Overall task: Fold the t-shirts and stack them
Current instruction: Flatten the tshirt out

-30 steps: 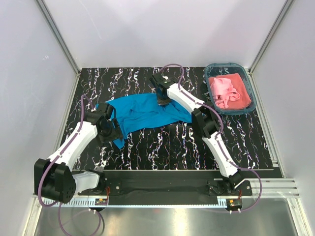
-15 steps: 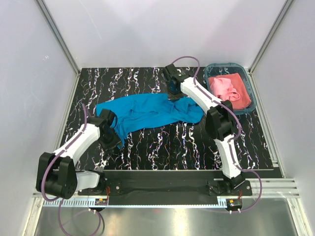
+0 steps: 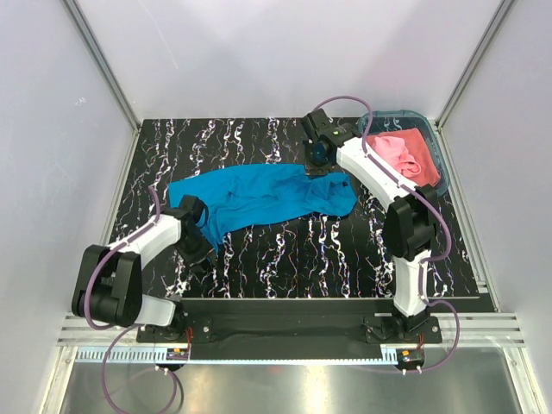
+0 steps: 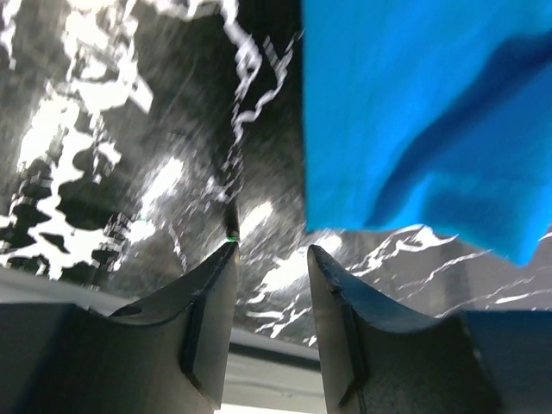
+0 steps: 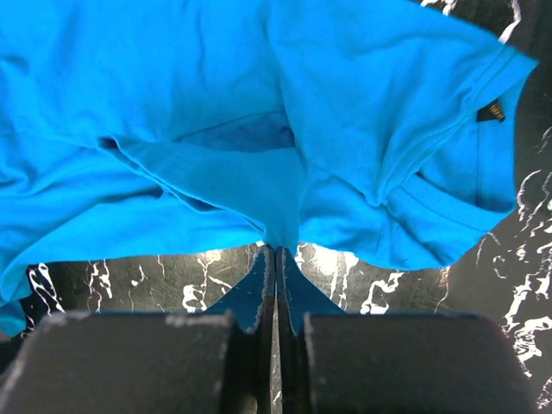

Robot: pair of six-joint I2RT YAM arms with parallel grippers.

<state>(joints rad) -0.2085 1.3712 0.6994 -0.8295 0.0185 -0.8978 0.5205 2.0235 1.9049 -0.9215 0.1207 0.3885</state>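
Where the basket (image 3: 401, 112) stands, a pink t-shirt (image 3: 416, 153) lies inside — crumpled.

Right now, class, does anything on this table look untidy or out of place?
The turquoise t-shirt lies wrinkled and bunched across the table, a fold pinched in the right fingers; the pink t-shirt sits crumpled in the basket.
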